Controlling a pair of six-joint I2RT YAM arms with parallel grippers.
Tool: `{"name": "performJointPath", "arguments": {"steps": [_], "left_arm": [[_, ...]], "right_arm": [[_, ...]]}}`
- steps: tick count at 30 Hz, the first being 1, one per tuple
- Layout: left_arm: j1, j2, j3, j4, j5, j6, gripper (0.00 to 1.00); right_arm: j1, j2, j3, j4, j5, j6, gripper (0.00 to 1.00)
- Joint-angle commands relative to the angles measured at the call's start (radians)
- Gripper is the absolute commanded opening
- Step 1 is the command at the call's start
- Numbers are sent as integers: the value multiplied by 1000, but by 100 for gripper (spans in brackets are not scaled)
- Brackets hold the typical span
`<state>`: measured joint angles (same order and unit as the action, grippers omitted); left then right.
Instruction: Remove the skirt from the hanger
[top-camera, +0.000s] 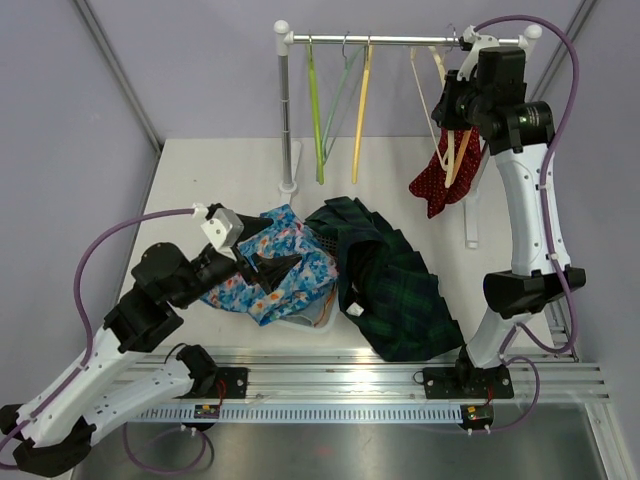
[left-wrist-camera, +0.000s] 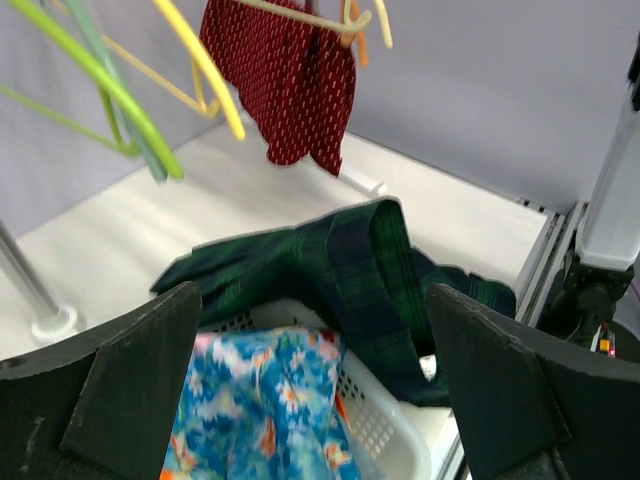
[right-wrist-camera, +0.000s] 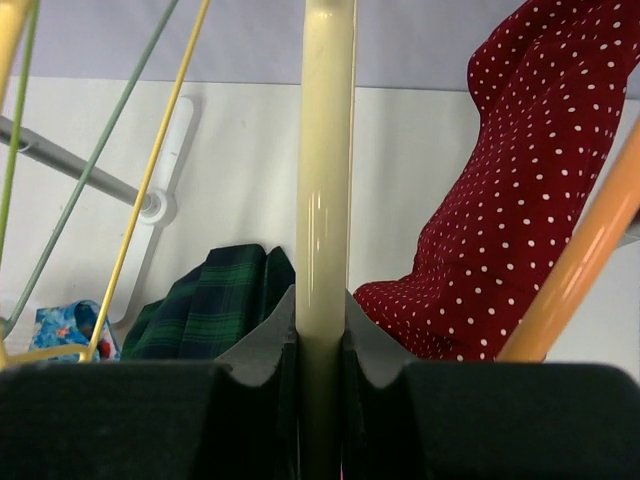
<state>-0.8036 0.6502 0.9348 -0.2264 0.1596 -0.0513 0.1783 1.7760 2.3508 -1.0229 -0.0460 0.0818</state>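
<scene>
A red polka-dot skirt (top-camera: 438, 187) (left-wrist-camera: 285, 70) (right-wrist-camera: 520, 200) hangs at the right end of the rail. My right gripper (top-camera: 468, 80) (right-wrist-camera: 322, 320) is up at the rail, shut on a cream hanger's bar, with the skirt just to its right. My left gripper (top-camera: 275, 265) (left-wrist-camera: 312, 300) hovers open and holds nothing. It sits over a blue floral garment (top-camera: 300, 240) (left-wrist-camera: 260, 400) lying in a white basket (left-wrist-camera: 390, 410).
A dark green plaid garment (top-camera: 395, 290) (left-wrist-camera: 340, 260) (right-wrist-camera: 210, 300) drapes over the basket's right side onto the table. Empty green (top-camera: 316, 110) and yellow (top-camera: 360, 110) hangers hang on the rail (top-camera: 400, 40). An orange hanger (right-wrist-camera: 580, 270) sits beside the skirt.
</scene>
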Motion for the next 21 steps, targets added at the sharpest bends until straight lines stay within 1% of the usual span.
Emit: {"name": "performJointPath", "arguments": {"steps": [1, 5, 9, 11, 13, 14, 16, 17, 19, 20, 21], "left_arm": [[-3, -37, -68, -33, -75, -31, 98], [-3, -115, -123, -40, -104, -58, 99], [-3, -153, -152, -47, -114, -74, 99], [-3, -162, -162, -48, -114, -79, 99], [-3, -169, -166, -51, -109, -78, 99], [-3, -167, -168, -50, -101, -76, 99], [-3, -164, -168, -53, -94, -70, 99], [-3, -162, -169, -54, -83, -67, 99], [-3, -161, -171, -57, -75, -56, 99], [-3, -162, -171, -63, -68, -52, 99], [-3, -164, -171, -65, -66, -45, 99]], "right_arm": [[16, 3, 57, 93, 76, 26, 0], [16, 39, 59, 98, 84, 19, 0], [16, 48, 32, 86, 71, 15, 0], [16, 24, -17, 98, 57, 4, 7], [16, 2, -60, 107, 51, -23, 19], [16, -19, -71, 110, 49, -34, 33], [16, -44, -90, 104, -4, -72, 49], [16, -78, -97, 96, -12, -109, 63], [16, -121, -134, 99, -29, -141, 76], [16, -174, -148, 99, -35, -183, 84], [16, -203, -165, 101, -47, -204, 88]]}}
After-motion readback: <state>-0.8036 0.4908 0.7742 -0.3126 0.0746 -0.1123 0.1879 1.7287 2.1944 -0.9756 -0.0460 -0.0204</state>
